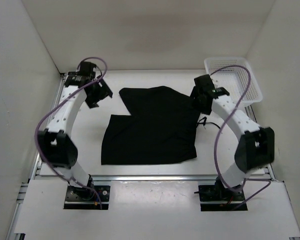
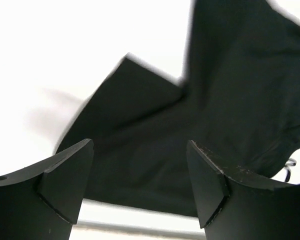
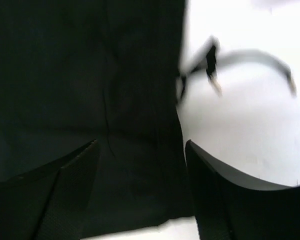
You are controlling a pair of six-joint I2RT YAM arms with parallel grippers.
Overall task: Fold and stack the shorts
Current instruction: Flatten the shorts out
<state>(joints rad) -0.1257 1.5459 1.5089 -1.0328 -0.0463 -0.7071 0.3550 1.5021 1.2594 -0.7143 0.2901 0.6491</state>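
The black shorts (image 1: pixel 152 127) lie spread flat on the white table, between the two arms. Their drawstring (image 1: pixel 207 123) trails out at the right edge. My left gripper (image 1: pixel 97 95) is open and empty, above the table just left of the shorts' far left corner. In the left wrist view the shorts (image 2: pixel 215 100) fill the space beyond the open fingers (image 2: pixel 65 190). My right gripper (image 1: pixel 199 100) is open and empty, over the shorts' far right corner. The right wrist view shows the shorts (image 3: pixel 80 75) and drawstring (image 3: pixel 225 60) below the open fingers (image 3: pixel 220 200).
A white plastic mesh basket (image 1: pixel 233 79) stands at the back right of the table. White walls close in the workspace on three sides. A metal rail (image 1: pixel 155 176) runs along the table's near edge.
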